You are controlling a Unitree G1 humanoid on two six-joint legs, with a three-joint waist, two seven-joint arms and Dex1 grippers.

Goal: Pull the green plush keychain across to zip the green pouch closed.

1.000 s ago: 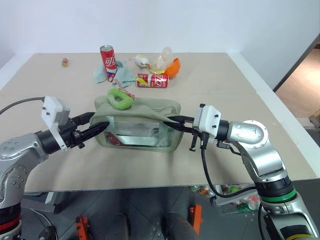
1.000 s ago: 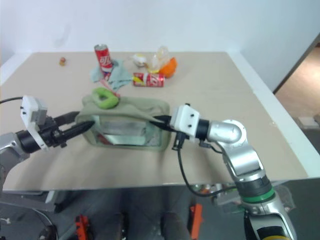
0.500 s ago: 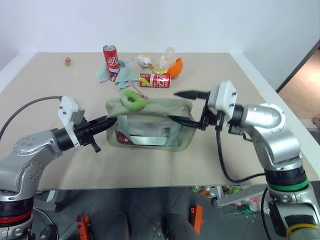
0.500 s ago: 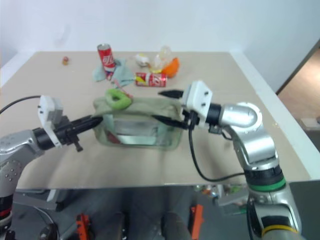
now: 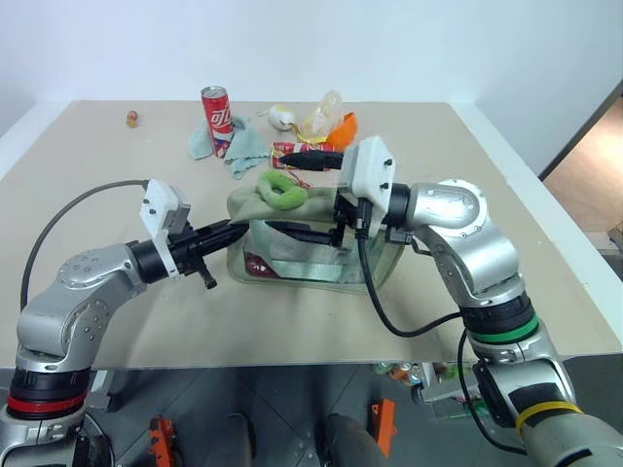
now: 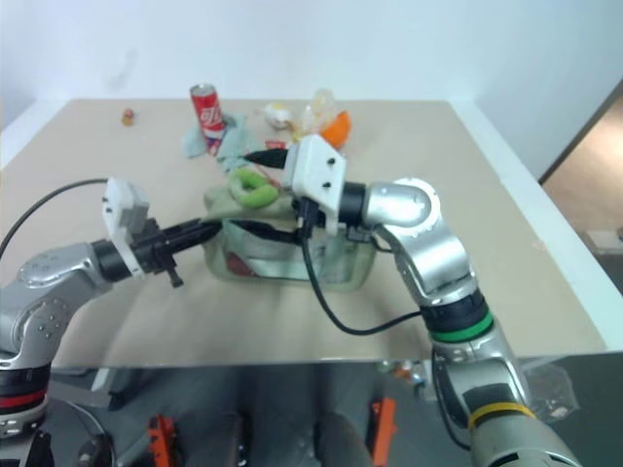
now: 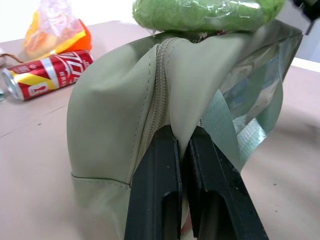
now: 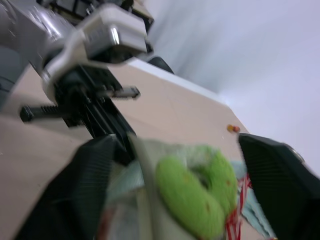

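Observation:
The green pouch (image 5: 311, 258) stands mid-table with the lime green plush keychain (image 5: 282, 188) lying on its top near the left end. My left gripper (image 5: 231, 233) is shut on the fabric at the pouch's left end, beside the zipper; its fingers (image 7: 155, 190) pinch that fold. My right gripper (image 5: 279, 192) reaches in from the right over the pouch, open. One finger is behind the keychain and the other in front of it. In the right wrist view the keychain (image 8: 195, 192) sits between the spread fingers (image 8: 95, 180).
Behind the pouch are an upright red can (image 5: 216, 107), a red can lying on its side (image 7: 45, 70), a teal cloth (image 5: 238, 146) and an orange item with a plastic bag (image 5: 336, 122). A small object (image 5: 129, 119) lies far back left.
My right gripper let go of the pouch's right end, opened, rose and swung left over the pouch to the keychain. My left gripper closed on the pouch's left end, and the pouch shifted right.

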